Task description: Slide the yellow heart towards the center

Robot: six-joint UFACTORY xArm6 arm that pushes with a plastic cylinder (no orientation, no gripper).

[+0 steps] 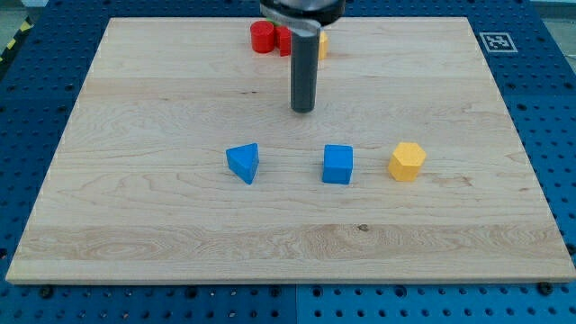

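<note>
near the frame's top centre, my tip (303, 110) rests on the wooden board (135, 225), touching no block. just above it, the yellow heart (322, 45) shows partly behind the rod, beside two red blocks (262, 36). lower down sit a blue triangle (244, 163), blue cube (338, 165) and yellow hexagon (407, 161).

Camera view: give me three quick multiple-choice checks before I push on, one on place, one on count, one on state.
1. Where is my tip?
A. above the blue blocks, toward the view's top
B. at the view's bottom edge
C. against the yellow hexagon

2. How many blue blocks?
A. one
B. two
C. four

3. Is my tip touching a block?
A. yes
B. no

A: it lies above the blue triangle and blue cube.
B: only those two are blue.
B: bare board surrounds it.
</note>
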